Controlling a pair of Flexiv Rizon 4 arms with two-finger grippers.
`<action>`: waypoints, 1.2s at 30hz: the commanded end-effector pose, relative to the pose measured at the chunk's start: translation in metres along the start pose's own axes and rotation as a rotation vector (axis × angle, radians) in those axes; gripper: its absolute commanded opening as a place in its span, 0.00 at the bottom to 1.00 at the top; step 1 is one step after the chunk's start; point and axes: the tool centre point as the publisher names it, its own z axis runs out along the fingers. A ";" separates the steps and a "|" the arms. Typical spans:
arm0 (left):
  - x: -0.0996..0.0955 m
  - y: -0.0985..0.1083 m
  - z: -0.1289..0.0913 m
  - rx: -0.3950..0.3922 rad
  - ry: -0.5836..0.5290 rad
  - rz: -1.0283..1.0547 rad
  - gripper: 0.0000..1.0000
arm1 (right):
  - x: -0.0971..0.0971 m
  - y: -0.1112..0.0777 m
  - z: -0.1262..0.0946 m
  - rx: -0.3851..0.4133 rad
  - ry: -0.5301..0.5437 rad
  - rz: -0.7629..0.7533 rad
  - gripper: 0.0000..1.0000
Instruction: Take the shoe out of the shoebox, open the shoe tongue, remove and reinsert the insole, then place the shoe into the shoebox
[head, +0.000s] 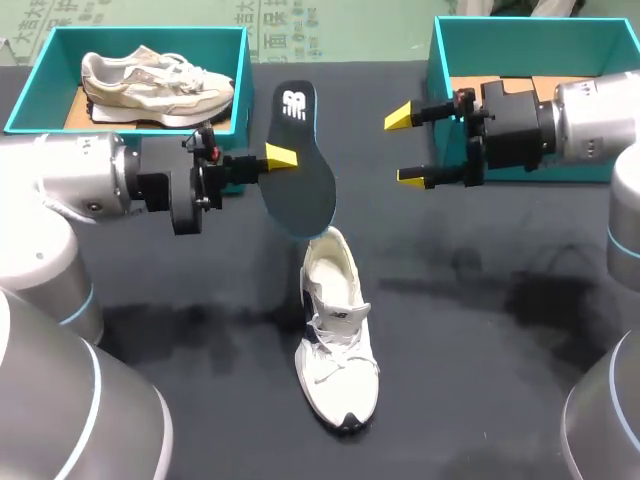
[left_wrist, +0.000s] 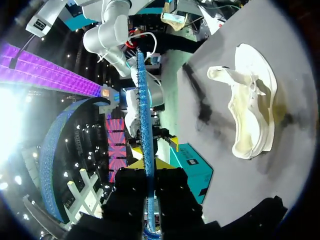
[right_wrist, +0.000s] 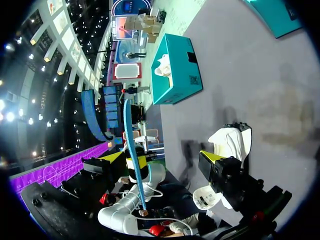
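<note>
The left hand (head: 283, 160) is clamped on the dark insole (head: 303, 190), which hangs just above the heel of the white shoe (head: 338, 345) on the table (head: 500, 350). The right hand (head: 408, 148) is spread apart and empty, near the right shoebox (head: 445, 70). The insole's wide end should probably enter the opening first, after the right hand takes the insole from the left. Both wrist views show both fingers (left_wrist: 175, 192) pressing the insole.
</note>
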 end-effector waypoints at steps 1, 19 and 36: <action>0.005 -0.005 0.004 -0.027 0.003 0.125 0.00 | 0.000 0.000 0.002 -0.002 -0.001 0.000 1.00; 0.012 0.014 0.012 -0.036 0.018 -0.053 0.00 | -0.004 -0.016 0.020 0.054 0.008 -0.129 1.00; 0.027 0.030 0.025 -0.025 0.035 0.002 0.00 | 0.002 -0.021 0.035 0.104 0.002 -0.191 1.00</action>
